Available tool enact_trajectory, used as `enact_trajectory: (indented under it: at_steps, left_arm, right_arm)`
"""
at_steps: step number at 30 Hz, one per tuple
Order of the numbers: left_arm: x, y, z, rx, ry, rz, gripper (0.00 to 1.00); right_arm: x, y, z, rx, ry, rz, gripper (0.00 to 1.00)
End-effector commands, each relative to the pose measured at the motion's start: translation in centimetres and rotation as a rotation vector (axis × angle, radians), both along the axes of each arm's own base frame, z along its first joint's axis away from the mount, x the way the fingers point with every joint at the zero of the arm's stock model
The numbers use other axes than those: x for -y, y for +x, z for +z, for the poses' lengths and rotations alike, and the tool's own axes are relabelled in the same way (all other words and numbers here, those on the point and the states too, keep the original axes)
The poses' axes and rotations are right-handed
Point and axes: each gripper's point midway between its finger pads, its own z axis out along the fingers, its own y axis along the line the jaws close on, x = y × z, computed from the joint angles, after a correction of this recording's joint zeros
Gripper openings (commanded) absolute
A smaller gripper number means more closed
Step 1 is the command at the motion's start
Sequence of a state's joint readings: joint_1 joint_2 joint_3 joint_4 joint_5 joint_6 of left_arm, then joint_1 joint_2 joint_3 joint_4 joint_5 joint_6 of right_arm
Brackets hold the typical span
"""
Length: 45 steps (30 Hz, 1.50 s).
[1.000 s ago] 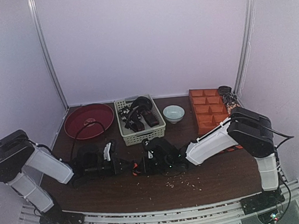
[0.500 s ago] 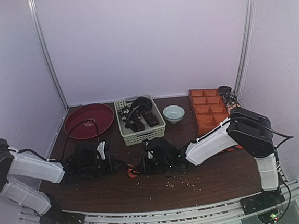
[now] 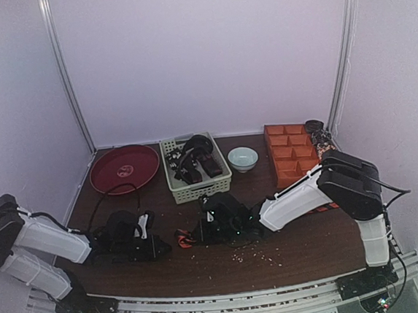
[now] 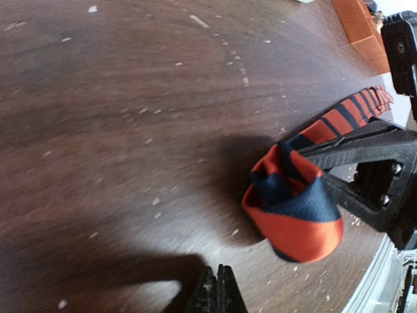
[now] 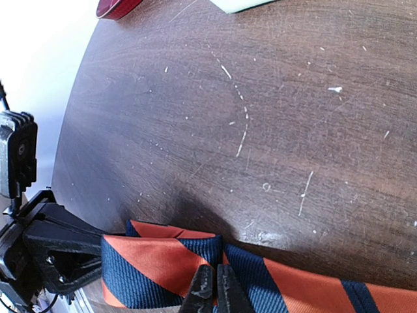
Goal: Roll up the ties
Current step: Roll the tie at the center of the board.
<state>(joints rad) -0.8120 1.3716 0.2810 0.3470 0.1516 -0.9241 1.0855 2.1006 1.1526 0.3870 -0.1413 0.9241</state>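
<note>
Striped tie [image 5: 150,261] lies on the table [image 5: 260,130], its near end loosely bunched. Right gripper [image 5: 213,277] pinches the fabric; left gripper [image 4: 217,280] is closed, apparently empty. Good practice: keep the band taut and its edges aligned through each turn.

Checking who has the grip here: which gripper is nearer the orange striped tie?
Right. The right gripper is pinched shut on the striped tie; the left gripper, shut and empty, sits apart from the tie's folded end, on its left.
</note>
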Motion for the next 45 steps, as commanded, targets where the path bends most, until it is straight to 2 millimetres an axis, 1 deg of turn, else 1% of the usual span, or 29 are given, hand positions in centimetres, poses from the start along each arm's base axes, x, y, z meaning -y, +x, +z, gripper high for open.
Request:
enact_trajectory:
  at_steps: [1, 5, 8, 11, 13, 16, 20, 28, 32, 39, 45]
  left_arm:
    - [2.9, 0.4, 1.1, 0.039, -0.110, -0.084, 0.00]
    - [4.4, 1.1, 2.1, 0.075, -0.147, -0.113, 0.00]
    - [4.9, 1.9, 3.2, 0.111, -0.150, -0.120, 0.00]
    - [5.3, 2.4, 3.7, 0.133, -0.143, -0.124, 0.00]
    - [5.3, 2.5, 3.7, 0.136, -0.138, -0.126, 0.00]
    - [5.4, 2.7, 3.5, 0.135, -0.126, -0.126, 0.00]
    - [5.4, 2.8, 3.0, 0.132, -0.106, -0.131, 0.00]
    - [6.1, 3.2, 3.7, 0.151, -0.101, -0.159, 0.00]
    - [6.7, 3.4, 4.2, 0.162, -0.115, -0.172, 0.00]
    - [7.5, 3.5, 4.0, 0.157, -0.116, -0.189, 0.00]
    - [8.2, 3.5, 3.8, 0.154, -0.114, -0.204, 0.00]
  right_arm:
    - [1.7, -0.1, -2.4, -0.029, -0.092, -0.019, 0.06]
    - [1.7, -0.1, -1.8, -0.010, -0.084, -0.008, 0.06]
    - [1.6, 0.1, -1.1, 0.011, -0.076, -0.005, 0.06]
    - [1.6, 0.3, -0.1, 0.041, -0.051, -0.008, 0.06]
    - [1.6, 0.5, 0.6, 0.063, -0.036, -0.015, 0.06]
    - [1.7, 0.7, 0.8, 0.072, -0.031, -0.016, 0.05]
    - [2.3, 1.1, 0.9, 0.082, -0.018, -0.038, 0.05]
    - [3.6, 1.7, 1.9, 0.108, 0.030, -0.075, 0.06]
    - [3.6, 1.6, 2.2, 0.112, 0.047, -0.063, 0.06]
    - [2.8, 0.9, 1.8, 0.093, 0.074, -0.013, 0.04]
    - [3.2, 0.8, 1.3, 0.077, 0.084, -0.015, 0.04]
